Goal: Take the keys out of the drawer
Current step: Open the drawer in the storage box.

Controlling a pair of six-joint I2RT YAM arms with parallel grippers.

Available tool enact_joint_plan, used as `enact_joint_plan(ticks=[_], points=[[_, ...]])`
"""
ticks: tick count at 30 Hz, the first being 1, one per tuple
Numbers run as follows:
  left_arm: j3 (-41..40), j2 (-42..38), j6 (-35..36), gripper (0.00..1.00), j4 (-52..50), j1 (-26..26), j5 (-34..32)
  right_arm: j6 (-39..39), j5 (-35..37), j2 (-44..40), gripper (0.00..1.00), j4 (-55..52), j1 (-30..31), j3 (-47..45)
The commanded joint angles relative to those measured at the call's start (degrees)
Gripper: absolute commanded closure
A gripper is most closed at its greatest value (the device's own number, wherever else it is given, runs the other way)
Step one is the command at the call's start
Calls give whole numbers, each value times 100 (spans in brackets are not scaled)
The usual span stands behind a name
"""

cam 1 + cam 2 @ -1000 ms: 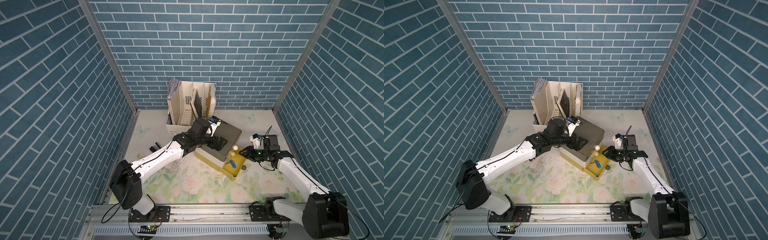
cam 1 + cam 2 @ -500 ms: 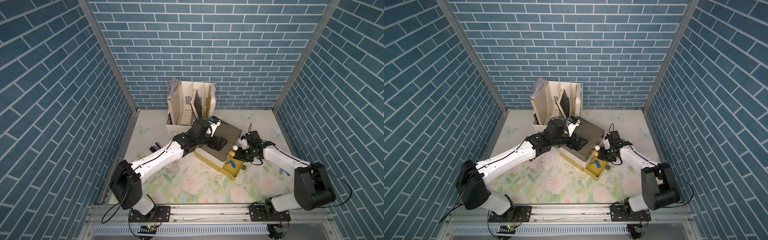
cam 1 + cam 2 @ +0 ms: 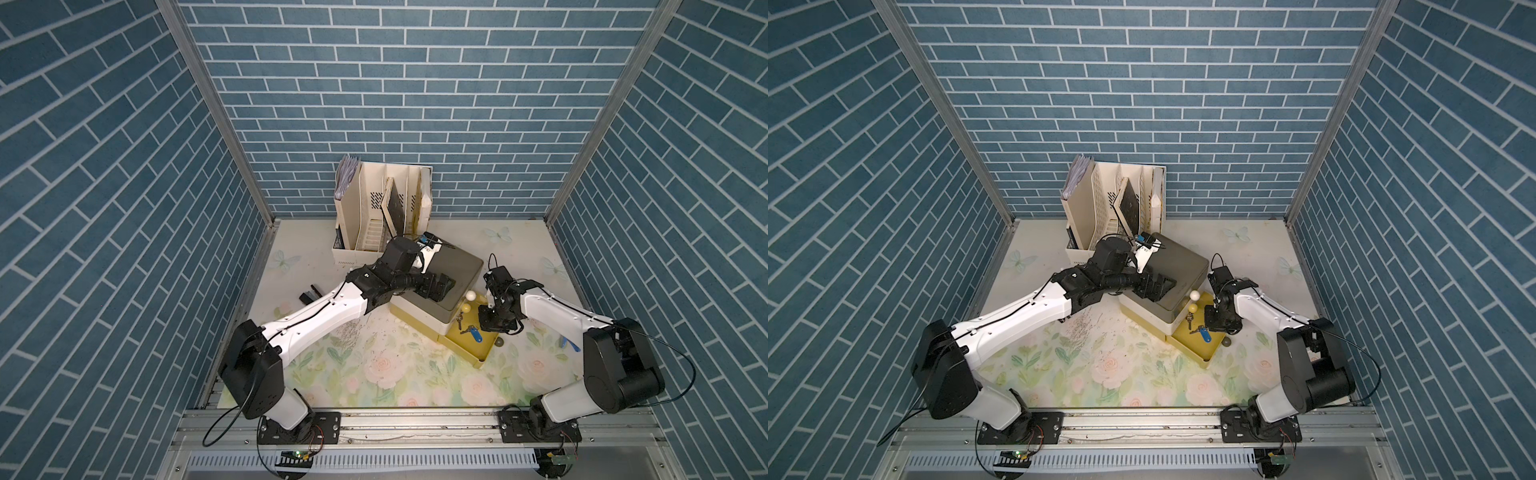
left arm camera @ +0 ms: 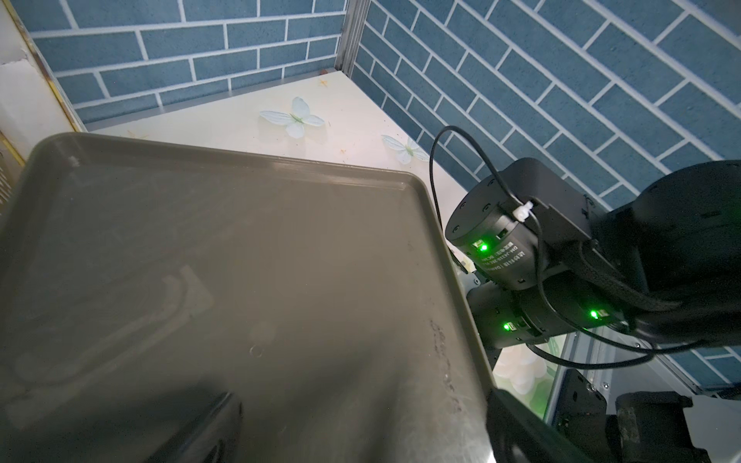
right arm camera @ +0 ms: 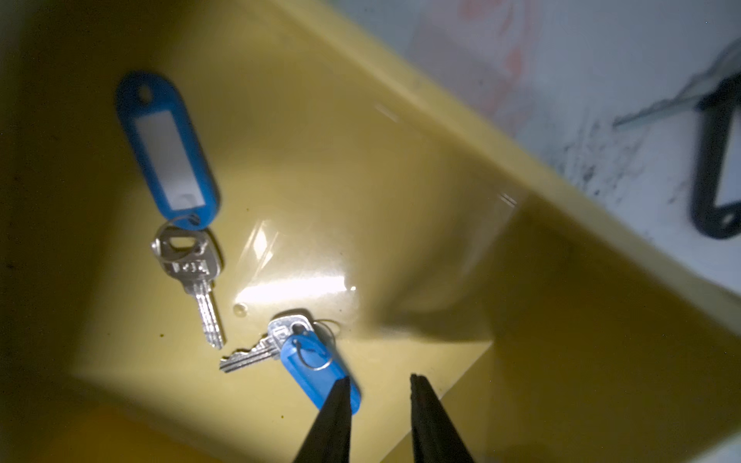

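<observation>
Two blue-tagged keys [image 5: 188, 256] lie in the open yellow drawer [image 5: 401, 180]. The right claw [image 5: 379, 381] hangs just over one, slightly parted, holding nothing. The left claw [image 3: 440, 287], spread wide, hovers above the cabinet [image 3: 457, 266] top.

White arm links [image 3: 316, 316], black joints [image 3: 619, 370], black cables [image 4: 431, 168], green LEDs [image 4: 483, 247].
</observation>
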Motion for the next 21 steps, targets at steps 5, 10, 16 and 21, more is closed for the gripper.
enact_joint_plan(ticks=[5,10,16,21], points=[[-147,142,-95,0,-352,-22,-37,-259,465,-258,71,-783,8,-235],[-152,139,-103,0,-351,-15,-37,-229,497,-447,71,-855,8,-409],[-158,125,-120,0,-311,-23,-37,-171,412,-512,71,-921,14,-366],[-184,100,-135,0,-304,-22,-46,-147,341,-569,71,-886,11,-316]])
